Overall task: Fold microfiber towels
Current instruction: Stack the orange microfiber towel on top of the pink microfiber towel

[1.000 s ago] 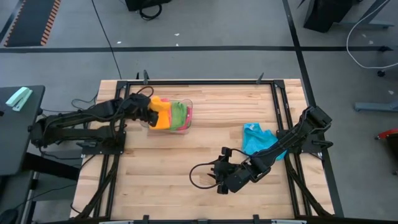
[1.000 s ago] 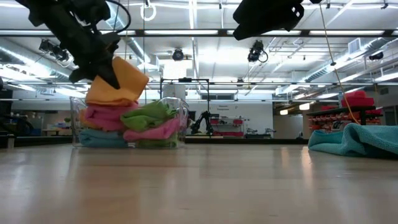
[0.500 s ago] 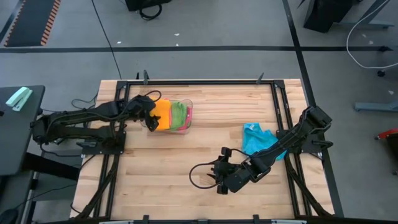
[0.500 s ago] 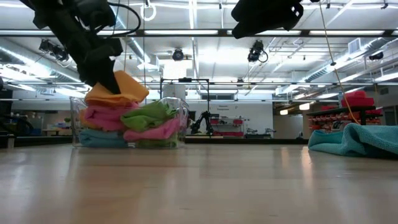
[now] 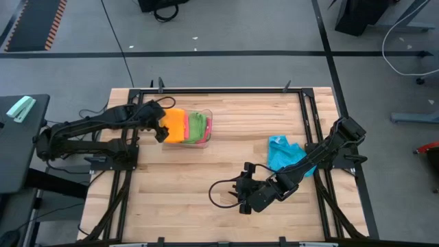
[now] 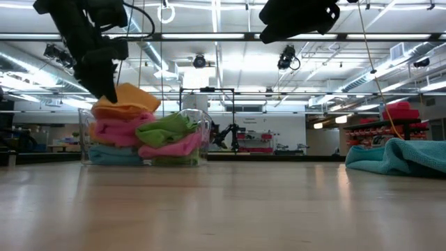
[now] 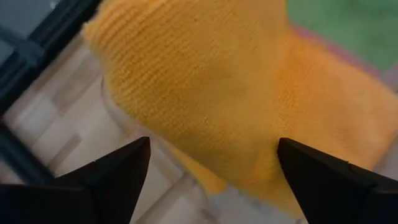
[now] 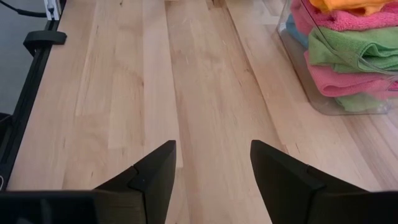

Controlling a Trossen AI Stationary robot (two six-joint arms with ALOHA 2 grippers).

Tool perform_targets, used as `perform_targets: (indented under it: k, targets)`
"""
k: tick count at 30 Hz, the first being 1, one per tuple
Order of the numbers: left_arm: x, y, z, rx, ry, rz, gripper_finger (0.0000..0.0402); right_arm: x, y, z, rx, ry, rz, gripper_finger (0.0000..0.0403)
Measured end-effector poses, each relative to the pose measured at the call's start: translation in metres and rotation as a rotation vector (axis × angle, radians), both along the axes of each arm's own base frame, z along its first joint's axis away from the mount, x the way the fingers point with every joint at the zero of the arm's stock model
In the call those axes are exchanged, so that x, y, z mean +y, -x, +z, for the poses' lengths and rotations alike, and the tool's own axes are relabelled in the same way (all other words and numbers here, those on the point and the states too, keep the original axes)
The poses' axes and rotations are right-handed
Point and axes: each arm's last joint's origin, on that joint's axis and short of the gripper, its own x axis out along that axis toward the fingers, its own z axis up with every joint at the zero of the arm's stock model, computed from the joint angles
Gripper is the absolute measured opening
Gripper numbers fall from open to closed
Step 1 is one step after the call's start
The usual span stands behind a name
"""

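Left pincer [image 5: 162,130] gapes open beside orange towel [image 5: 176,125] heaped atop clear bin [image 6: 202,143]; right pincer [image 5: 241,194] open.

Overhead looks straight down, low looks level across; both share the clear bin [image 5: 199,129].

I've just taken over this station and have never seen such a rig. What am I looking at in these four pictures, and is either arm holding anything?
Two dark robot arms work at a wooden table. One picture looks straight down, one looks level across the tabletop, and two come from cameras on the wrists. A clear bin holds folded towels, with an orange towel on top. A blue towel lies crumpled near the right arm. The left pincer is open beside the orange towel, holding nothing. The right pincer waits open over bare wood, also empty.
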Motion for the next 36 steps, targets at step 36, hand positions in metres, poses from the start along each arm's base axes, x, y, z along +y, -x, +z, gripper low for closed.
perform_targets:
  k: [36]
  targets:
    - [0.003,0.002,0.049,0.051,-0.041,-0.078,0.0355,-0.004,-0.002,0.000,-0.001,-0.004,-0.016,0.0216]
